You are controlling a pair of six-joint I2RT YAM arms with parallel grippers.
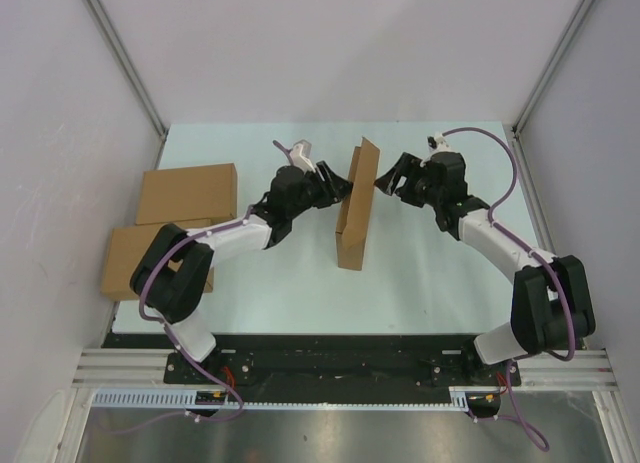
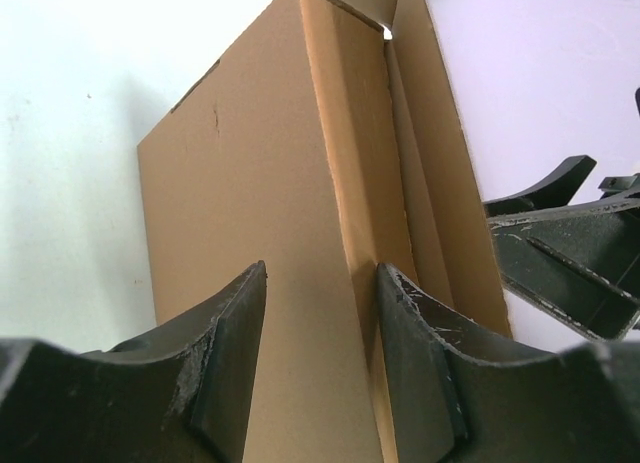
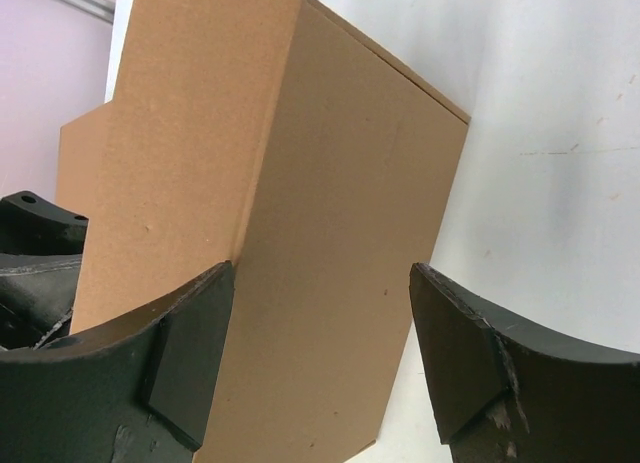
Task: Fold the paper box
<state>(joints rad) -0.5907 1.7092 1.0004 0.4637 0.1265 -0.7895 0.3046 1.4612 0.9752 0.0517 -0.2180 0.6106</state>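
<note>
Left gripper [image 2: 321,268]: fingers [image 2: 225,368] are standing a moderate way apart and straddling a folded corner of the paper box [image 2: 240,203]. The broad face and the narrow side wall are both showing in the gap. Cannot tell whether the pads are pressing the cardboard or only flanking it. Right gripper [image 3: 320,273]: fingers [image 3: 470,353] are spread wide. One fingertip is sitting right at the crease where a lighter flap is meeting the box's broad face. The other is hanging clear of the box, with a strip of white table [image 3: 560,133] showing between them, so nothing is gripped on this side. Each wrist camera is catching part of the opposite gripper past the far side of the cardboard. Moving outward, in the top view the box is standing on edge near the middle of the table, thin and upright, running from near to far. A flap at its far end is angling off to the right. The two grippers are facing each other across its far half, left gripper against the left face and right gripper at the right face. Both arms are reaching in from their bases at the near edge and bending toward the centre. Well off to the left, two finished flat cardboard boxes [image 1: 187,193] are lying on the table's left edge, one overlapping the other, apart from the arms.
</note>
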